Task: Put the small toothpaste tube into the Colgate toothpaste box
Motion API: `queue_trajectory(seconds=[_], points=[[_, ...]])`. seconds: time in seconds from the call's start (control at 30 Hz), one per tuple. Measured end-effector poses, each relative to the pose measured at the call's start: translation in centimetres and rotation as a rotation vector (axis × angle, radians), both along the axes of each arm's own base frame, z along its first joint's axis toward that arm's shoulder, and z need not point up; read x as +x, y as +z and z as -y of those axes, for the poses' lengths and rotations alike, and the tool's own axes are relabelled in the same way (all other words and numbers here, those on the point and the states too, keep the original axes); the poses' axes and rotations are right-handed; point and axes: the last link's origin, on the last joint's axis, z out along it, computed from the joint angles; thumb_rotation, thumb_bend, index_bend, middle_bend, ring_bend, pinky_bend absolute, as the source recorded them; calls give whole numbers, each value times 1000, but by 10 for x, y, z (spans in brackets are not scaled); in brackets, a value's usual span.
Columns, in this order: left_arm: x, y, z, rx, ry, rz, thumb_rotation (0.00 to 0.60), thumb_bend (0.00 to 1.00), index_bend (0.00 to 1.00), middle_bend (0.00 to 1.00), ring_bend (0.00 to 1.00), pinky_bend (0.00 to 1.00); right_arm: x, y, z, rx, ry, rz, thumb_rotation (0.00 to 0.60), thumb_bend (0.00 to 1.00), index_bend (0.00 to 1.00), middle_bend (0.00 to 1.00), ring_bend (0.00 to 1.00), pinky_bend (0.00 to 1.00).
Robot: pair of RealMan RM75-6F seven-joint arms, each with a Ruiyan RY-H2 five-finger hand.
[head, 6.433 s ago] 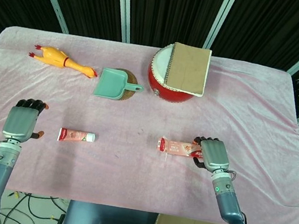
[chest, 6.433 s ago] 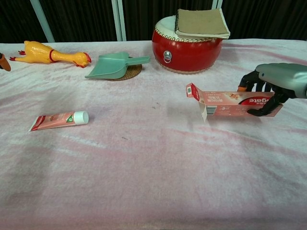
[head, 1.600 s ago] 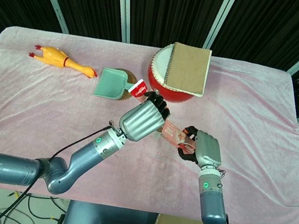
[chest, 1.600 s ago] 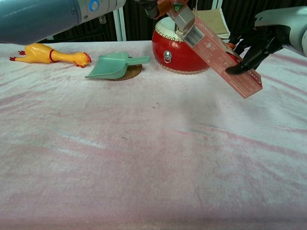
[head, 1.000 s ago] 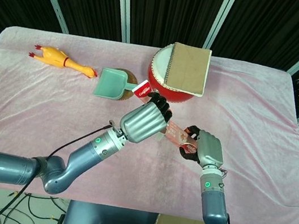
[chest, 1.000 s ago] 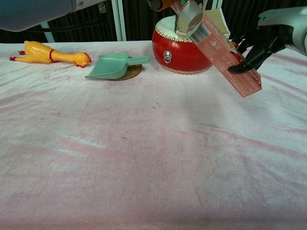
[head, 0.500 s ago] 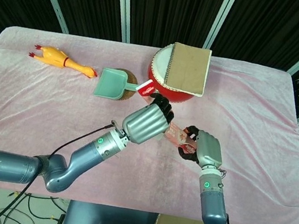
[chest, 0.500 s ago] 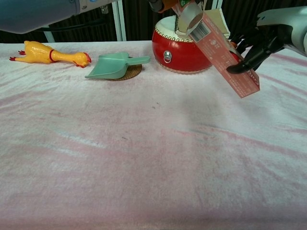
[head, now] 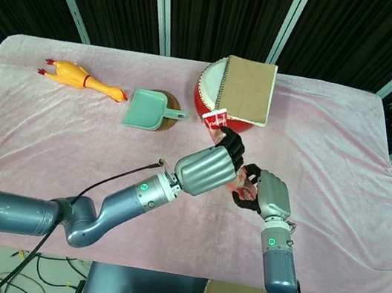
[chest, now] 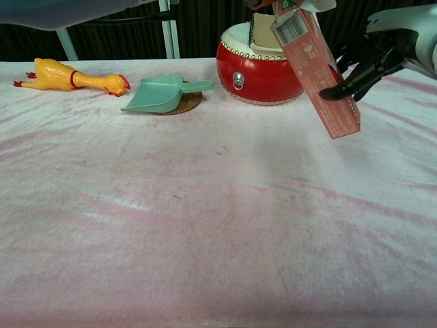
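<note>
Toothpaste tube [head: 215, 119] pokes out as a red-and-white end just above the left hand [head: 207, 169], right of centre in the head view, in front of the red drum [head: 211, 108]; how far it has entered the carton cannot be told. That hand's dark fingers [head: 232, 145] curl around it, clamped on the tube. Directly to its right and touching it in the frame, the right hand [head: 269, 193] grips the Colgate toothpaste box [chest: 317, 67]. In the chest view the box hangs steeply tilted in the upper right, clear of the cloth, its barcode end up at the frame's top edge and its lower end down to the right; dark fingertips [chest: 345, 80] of the right hand [chest: 386, 46] press its side.

A brown notebook [head: 247, 89] lies on top of the drum. Left of the drum a green dustpan [head: 147, 109] rests on a round woven mat [chest: 185, 104], and a yellow rubber chicken [head: 83, 79] lies at the upper left of the pink tablecloth [head: 68, 148].
</note>
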Motion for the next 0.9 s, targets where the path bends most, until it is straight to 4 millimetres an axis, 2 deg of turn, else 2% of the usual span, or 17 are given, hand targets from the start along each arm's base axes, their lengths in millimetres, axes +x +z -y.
queue_trajectory(seconds=[0.07, 0.17, 0.6, 0.73, 0.9], points=[[3, -1, 1, -2, -12, 6, 600, 98, 294, 214, 161, 267, 1, 0, 0, -2, 1, 11, 600, 354, 457, 437, 386, 373], [8, 0, 3, -2, -37, 24, 600, 26, 212, 156, 136, 240, 2, 1, 0, -9, -1, 29, 600, 353, 457, 437, 386, 378], [34, 7, 14, -59, -116, 174, 600, 15, 187, 138, 131, 230, -4, 5, 3, -60, -56, 172, 600, 355, 458, 439, 388, 378], [36, 19, 19, -82, -117, 236, 600, 15, 181, 134, 128, 221, -12, 8, 6, -83, -77, 181, 600, 355, 458, 439, 388, 378], [28, 42, 22, -91, -95, 294, 600, 12, 165, 120, 121, 212, -25, 11, 9, -96, -96, 159, 600, 354, 457, 439, 388, 378]])
